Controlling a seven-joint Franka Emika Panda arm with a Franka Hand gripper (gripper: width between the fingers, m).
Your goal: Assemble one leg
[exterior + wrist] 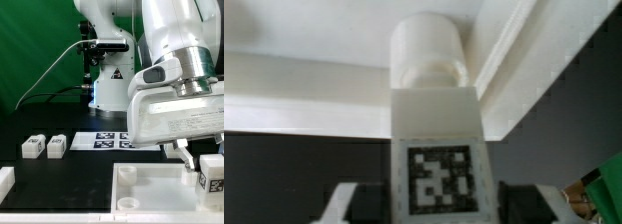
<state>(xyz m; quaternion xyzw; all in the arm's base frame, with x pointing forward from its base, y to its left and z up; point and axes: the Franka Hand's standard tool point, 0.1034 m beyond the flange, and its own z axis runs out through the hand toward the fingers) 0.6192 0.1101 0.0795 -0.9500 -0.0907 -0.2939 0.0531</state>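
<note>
The pincer (198,160) is clamped on one leg (211,172), at the exterior view's right edge and on the near side of the table (70,175). The leg stands upright under the arm (175,50), with its black-and-white marker facing the camera. It stands in a corner socket at the right part of the panel (150,195), a large white square with a raised rim that lies flat at the table's near edge.

In the wrist view the leg (438,130) fills the middle of the frame. The fingers (345,205) of the pincer (434,205) press on its two sides, level with the marker. Beyond the marker face the leg narrows to a round peg (429,50). The peg points at the panel (295,80), close beside its raised rim (509,60).

Two other legs (32,147) (56,146) lie side by side, nearly touching, on the dark table at the exterior view's left, well apart from the panel. Farther back, near the middle, lies the marker board (113,140), flat on the table. A white block (5,181) is cut off by the left edge of the exterior view, near the front.
</note>
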